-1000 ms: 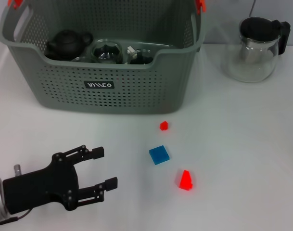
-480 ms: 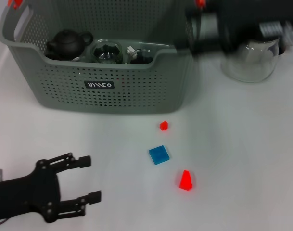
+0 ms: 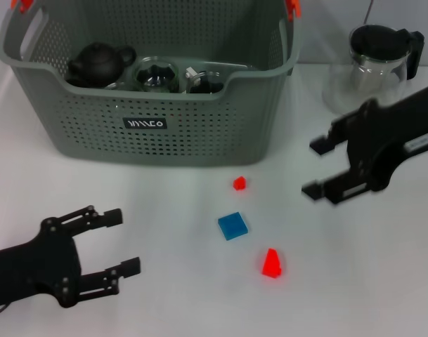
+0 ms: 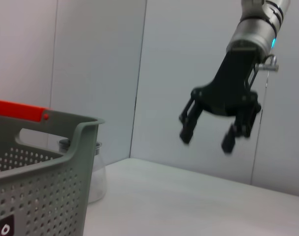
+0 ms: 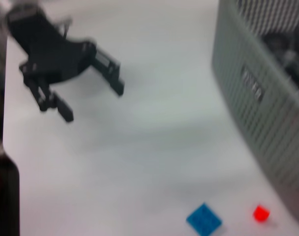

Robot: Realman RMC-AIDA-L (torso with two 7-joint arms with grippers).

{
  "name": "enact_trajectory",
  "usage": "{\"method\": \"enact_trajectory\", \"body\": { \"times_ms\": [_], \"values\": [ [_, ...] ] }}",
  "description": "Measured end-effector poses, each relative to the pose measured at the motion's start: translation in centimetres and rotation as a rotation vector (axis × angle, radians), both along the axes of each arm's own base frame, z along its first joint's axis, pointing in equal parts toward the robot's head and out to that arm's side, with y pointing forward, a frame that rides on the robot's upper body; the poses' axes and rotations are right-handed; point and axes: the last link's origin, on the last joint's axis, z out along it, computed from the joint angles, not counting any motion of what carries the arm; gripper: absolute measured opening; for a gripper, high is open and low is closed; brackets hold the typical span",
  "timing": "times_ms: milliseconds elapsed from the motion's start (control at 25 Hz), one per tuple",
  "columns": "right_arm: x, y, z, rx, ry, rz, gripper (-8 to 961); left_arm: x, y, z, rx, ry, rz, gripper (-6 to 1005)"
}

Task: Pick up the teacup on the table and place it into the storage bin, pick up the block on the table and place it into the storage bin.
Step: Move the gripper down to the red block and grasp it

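**Desk:** What's the biggest thing in front of you?

**Me:** I see one storage bin [image 3: 150, 84], grey perforated plastic, rounded corners, two orange clips at the rim. It sits at the far left of the white table [image 3: 354, 281], its long axis running left to right, the black label [image 3: 145, 124] facing me. Inside I count one dark teapot [image 3: 99, 62] with its spout toward the right, and two glass pieces beside it; I can't tell whether either is the teacup.

**Desk:** Anything else large?

**Me:** One clear glass pitcher [image 3: 374, 70] with a black lid, far right, well apart from the bin, handle pointing right.

**Desk:** Arms?

**Me:** My right gripper [image 3: 320, 167] hangs above the table between pitcher and blocks, fingers spread with nothing between them. My left gripper [image 3: 122, 242] is low at the near left, also spread and holding nothing, fingers pointing right toward the blocks.

**Desk:** And the blocks?

**Me:** Three, all on the table in front of the bin's right end. One flat blue square block [image 3: 232, 226], turned slightly askew. One red wedge-like block [image 3: 271, 263] nearer me, standing upright. One tiny red block [image 3: 239, 183], closest to the bin, not touching it.
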Motion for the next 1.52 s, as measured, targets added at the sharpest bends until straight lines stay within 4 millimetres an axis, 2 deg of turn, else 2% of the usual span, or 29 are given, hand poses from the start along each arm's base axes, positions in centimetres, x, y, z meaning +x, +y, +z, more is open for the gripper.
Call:
{"method": "enact_trajectory", "body": {
  "times_ms": [280, 720, 1160, 1520],
  "values": [
    [0.1, -0.4, -5.6, -0.143, -0.225, 0.011, 733, 0.2, 0.1, -0.4, 0.009, -0.021, 0.005, 798],
    [1.0, -0.6, -10.3, -0.198, -0.32, 0.083, 730, 0.2, 0.1, -0.8, 0.014, -0.028, 0.017, 798],
    [2.7, 0.8, -12.9, -0.165, -0.341, -0.025, 726, 0.1, 0.1, -1.0, 0.014, -0.027, 0.028, 798],
    [3.2, 0.7, -14.0, -0.167, -0.34, -0.025, 726, -0.1, 0.2, -1.2, 0.02, -0.02, 0.045, 798]
  ]
}}
